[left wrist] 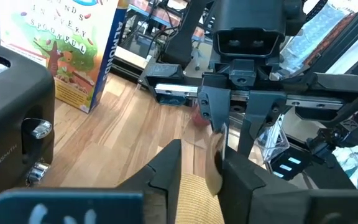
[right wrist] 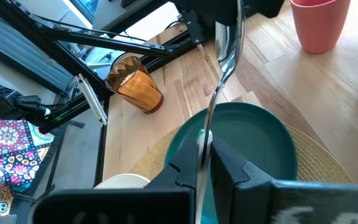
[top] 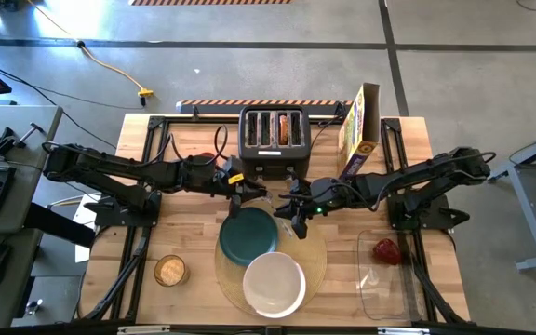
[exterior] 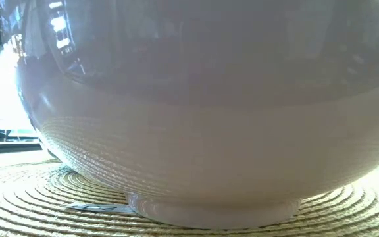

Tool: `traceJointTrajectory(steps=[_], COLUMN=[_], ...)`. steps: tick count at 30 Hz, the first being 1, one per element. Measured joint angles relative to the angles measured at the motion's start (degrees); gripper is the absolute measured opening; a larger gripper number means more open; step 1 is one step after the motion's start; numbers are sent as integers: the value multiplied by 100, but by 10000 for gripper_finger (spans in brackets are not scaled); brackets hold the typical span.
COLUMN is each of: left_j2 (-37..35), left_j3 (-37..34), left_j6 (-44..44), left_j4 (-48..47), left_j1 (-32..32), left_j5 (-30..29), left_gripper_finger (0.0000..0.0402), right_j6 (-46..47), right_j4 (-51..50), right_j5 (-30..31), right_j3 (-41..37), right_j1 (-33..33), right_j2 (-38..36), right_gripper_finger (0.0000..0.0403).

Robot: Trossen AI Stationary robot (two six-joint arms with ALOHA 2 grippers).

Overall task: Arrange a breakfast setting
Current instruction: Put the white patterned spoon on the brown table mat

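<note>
The dark teal plate (top: 247,234) and the white bowl (top: 274,282) stand on the round tan placemat (top: 316,265); the bowl rests on its foot (exterior: 209,212). My right gripper (right wrist: 204,152) is shut on the small metal spoon (right wrist: 219,81) above the plate's far rim. My left gripper (left wrist: 201,155) faces it, open, with its fingers on either side of the spoon's wider end (left wrist: 215,155). The small red food item (top: 386,249) lies in a clear container. A tan piece (top: 291,126) shows in the toaster's second slot from the right. My right gripper pinches the spoon's thin stem (right wrist: 205,134) between its two fingers. It comes from the table's right side, and the spoon sticks out forward along the fingers toward my left gripper. The spoon is lifted clear above the teal plate (right wrist: 241,143).
The black toaster (top: 273,140) and a cereal box (top: 359,130) stand at the far edge. An amber glass (top: 170,270) stands near left, a red cup (right wrist: 319,25) beyond the plate, and a clear container (top: 389,279) near right.
</note>
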Motion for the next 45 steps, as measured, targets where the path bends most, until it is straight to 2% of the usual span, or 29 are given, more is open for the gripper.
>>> traceJointTrajectory(steps=[7,18,28,37,45], left_j2=[2,2,0,-2,-4], left_j3=[-2,-2,-2,-3,-2], left_j6=[-3,-63,-153,-10,-9], left_j4=[357,468,623,1078,1032], left_j1=[0,-1,-4,-4,-4], left_j5=[-4,189,191,193,195], left_gripper_finger=[109,113,113,113,113], right_j6=[-17,2,-168,-217,-292], right_j4=[-6,-152,-602,-1718,-2533], right_j5=[-3,-3,122,740,1326], right_j3=[0,0,0,2,2], right_j1=[0,4,17,20,215], right_j2=[0,-78,-751,-1354,-2028], right_gripper_finger=[0,0,0,0,0])
